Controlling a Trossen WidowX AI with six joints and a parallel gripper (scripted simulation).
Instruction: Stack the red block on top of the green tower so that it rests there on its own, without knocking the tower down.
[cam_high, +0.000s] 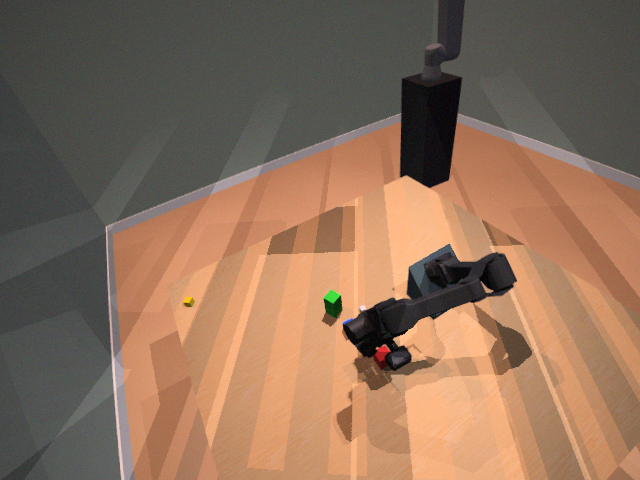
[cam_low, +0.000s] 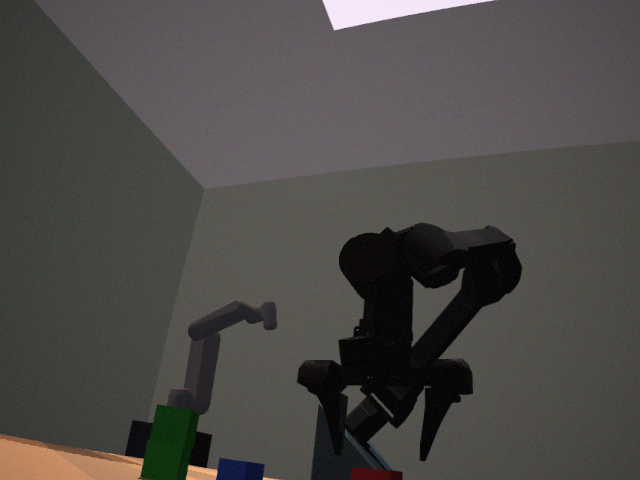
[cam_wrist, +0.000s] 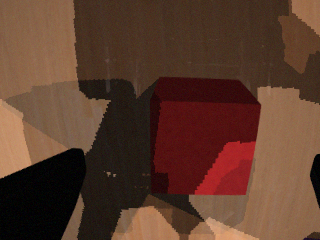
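The red block (cam_high: 382, 356) (cam_low: 376, 474) (cam_wrist: 205, 145) lies on the floor, partly hidden by the arm in the top view. My gripper (cam_low: 380, 456) (cam_wrist: 203, 164) is open and points down just above it, with nothing between the fingers. In the wrist view the block is between the two fingertips, with a gap on each side, wider on the left. The green tower (cam_high: 332, 304) (cam_low: 169, 443) stands upright, two blocks high, the upper one set slightly off the lower. It is left of the gripper in the top and exterior views.
A blue block (cam_low: 240, 469) lies between the tower and the red block, mostly behind the arm in the top view. A small white cube (cam_high: 362, 308) is beside the arm. A yellow cube (cam_high: 189, 301) lies far left. A black pedestal (cam_high: 429, 129) with another arm stands at the back.
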